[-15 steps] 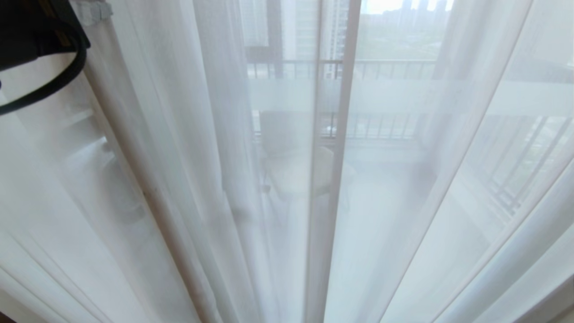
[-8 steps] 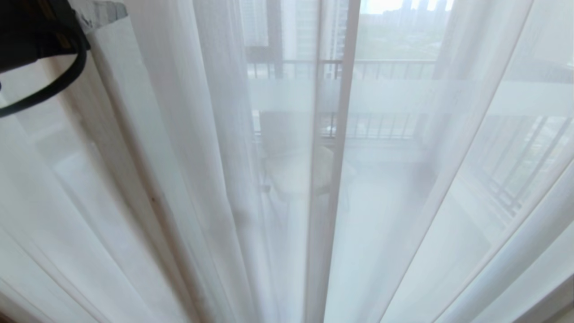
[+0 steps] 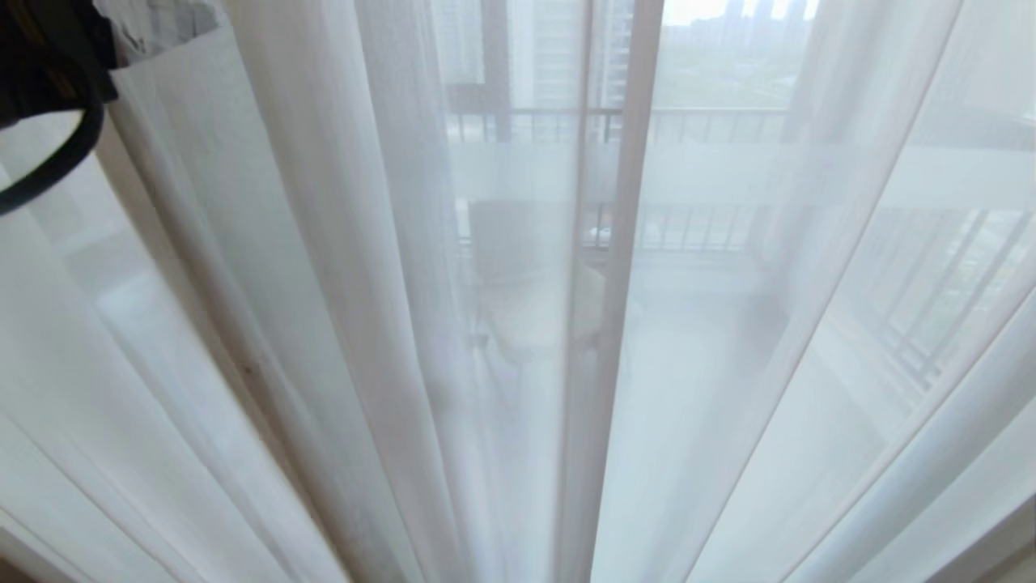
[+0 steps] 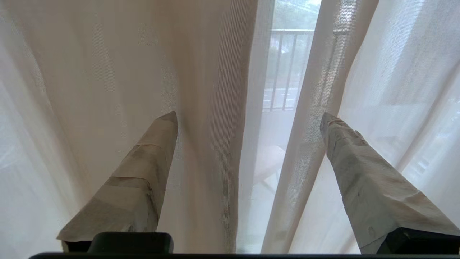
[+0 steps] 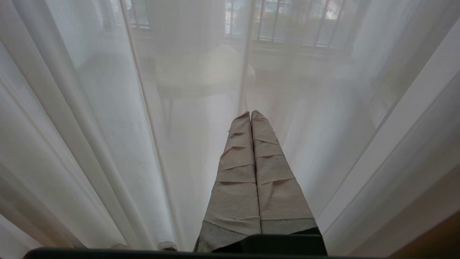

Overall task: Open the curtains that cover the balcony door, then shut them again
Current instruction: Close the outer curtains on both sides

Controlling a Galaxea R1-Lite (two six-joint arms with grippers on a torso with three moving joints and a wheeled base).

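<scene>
The curtains (image 3: 340, 308) fill the whole head view: thin white sheers hanging in long pleats, with two panel edges meeting near the middle (image 3: 603, 340). Through the cloth the balcony shows dimly, with a dark railing (image 3: 712, 121), a chair (image 3: 526, 283) and far buildings. The door itself cannot be made out clearly behind the fabric; only a pale band (image 3: 728, 174) crosses the view at railing height.

The left gripper (image 4: 248, 117) is up at the top left of the head view, where its dark body, a black cable (image 3: 57, 162) and a taped finger show, close against the sheers. In the left wrist view its jaws stand wide apart, with the taped fingers (image 4: 143, 169) on either side of a fold of sheer and nothing pinched between them. The cloth hangs loose between and in front of them.

The right gripper (image 5: 250, 113) is not in the head view. Its wrist view shows the two taped fingers pressed together, holding nothing, pointing toward the sheers (image 5: 107, 126).

No writing, label or brand can be read anywhere.
</scene>
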